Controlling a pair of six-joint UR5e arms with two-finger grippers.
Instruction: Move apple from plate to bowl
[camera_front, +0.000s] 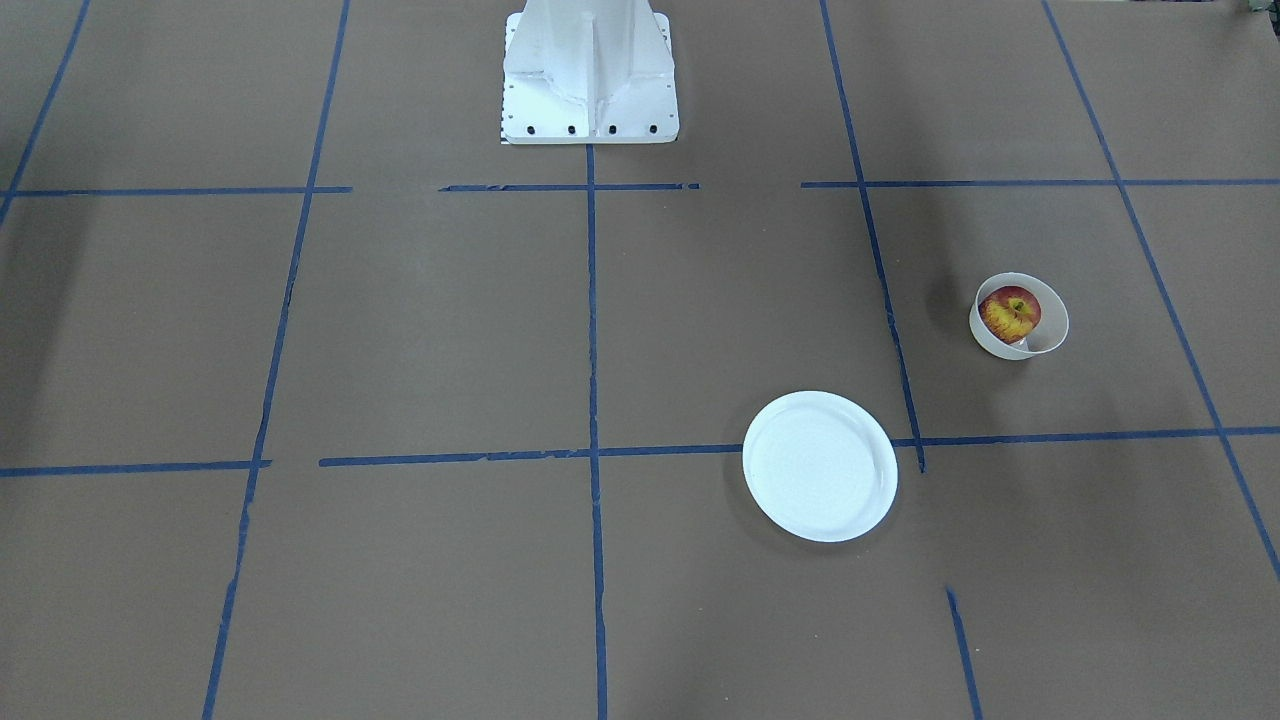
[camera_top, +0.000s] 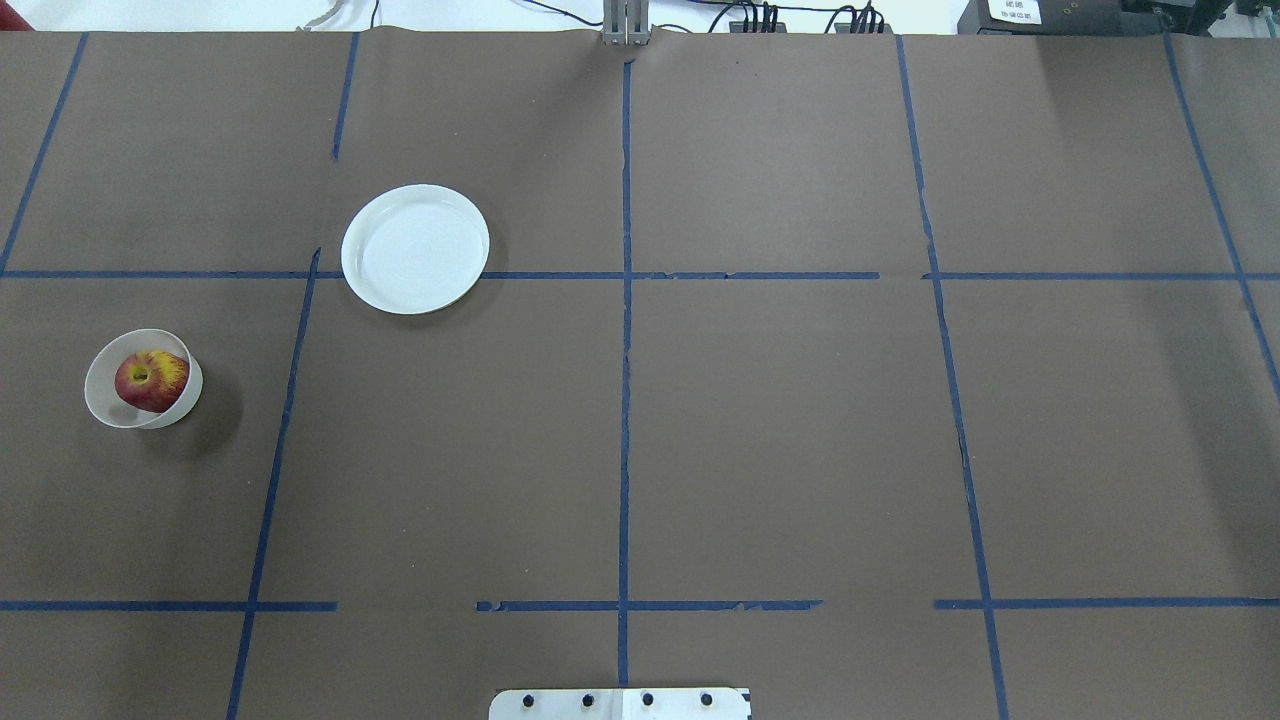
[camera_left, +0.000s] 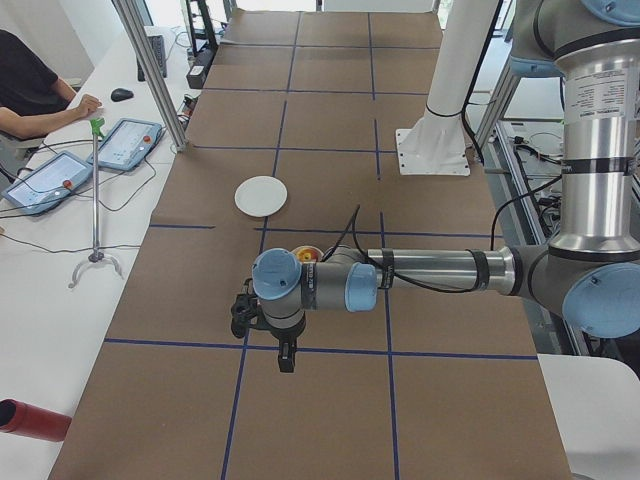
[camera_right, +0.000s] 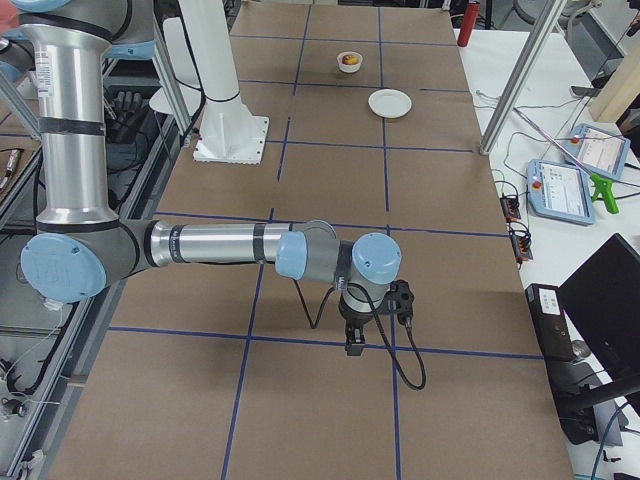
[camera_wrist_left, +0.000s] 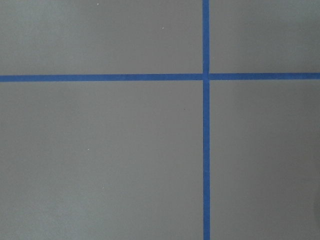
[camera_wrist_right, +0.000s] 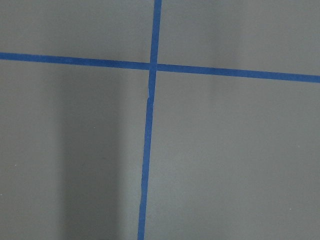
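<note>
Apple (camera_top: 150, 380): seated inside the bowl (camera_top: 108, 405), stem dimple turned upward; red skin with yellow streaks is shown.
Bowl: set on the table (camera_top: 780, 430) far out on the robot's left side, nearer the robot than the plate (camera_top: 415, 248) and well apart from it.
Plate: laid flat across a line of blue tape (camera_top: 624, 400), on the left half of the table; its whole white face is exposed.
Left gripper (camera_left: 286, 358): held above the table, pointed down, near the bowl in the left side view. It is seen in that view only, so whether it is open or closed cannot be told.
Right gripper (camera_right: 354, 345): held above the table's right half, pointed down, well apart from bowl and plate. It is seen only in the right side view, so its state cannot be told.
Wrist views: only brown table cover and a crossing of tape lines are shown in each.
Base (camera_front: 590, 75): a white pedestal, bolted at the table's midline.
</note>
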